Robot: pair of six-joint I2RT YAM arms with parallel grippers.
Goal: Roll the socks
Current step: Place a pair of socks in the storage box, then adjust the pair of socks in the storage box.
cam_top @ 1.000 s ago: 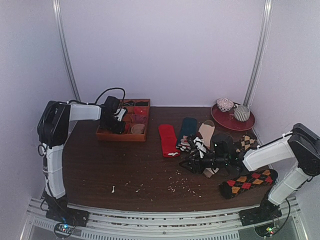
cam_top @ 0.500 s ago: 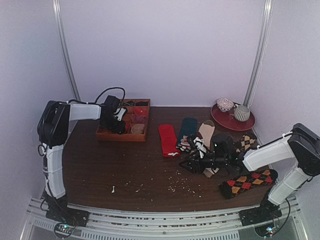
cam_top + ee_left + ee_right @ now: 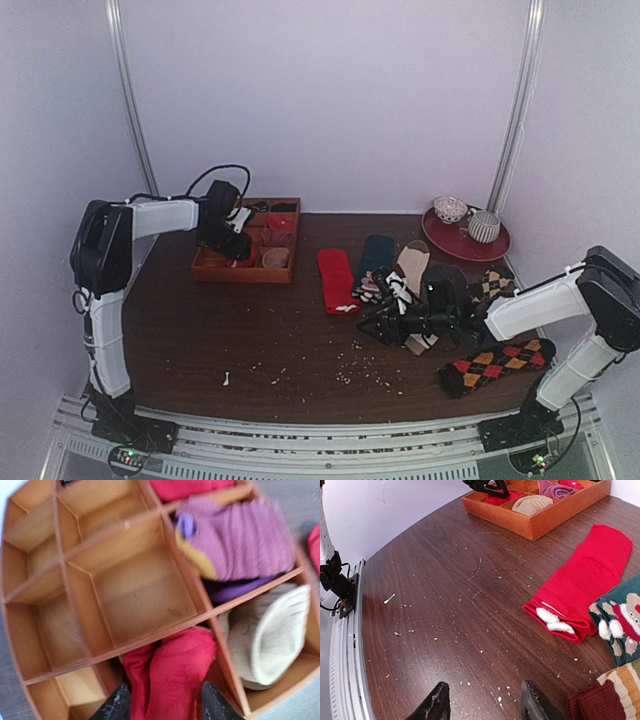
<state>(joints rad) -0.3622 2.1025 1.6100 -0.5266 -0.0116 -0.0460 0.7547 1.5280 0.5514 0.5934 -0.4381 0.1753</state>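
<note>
Above a red sock (image 3: 170, 665) in the tray (image 3: 150, 638), left gripper (image 3: 166, 706) gapes; right gripper (image 3: 485, 702) too, over the table.

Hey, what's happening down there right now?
Left gripper open above red rolled sock in tray. Right gripper open over table near flat red sock. Nothing blocking.

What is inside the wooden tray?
Wooden tray: a red sock, cream sock, purple sock and second red sock, in separate compartments. Most others look empty. Anything beneath them is hidden.
</note>
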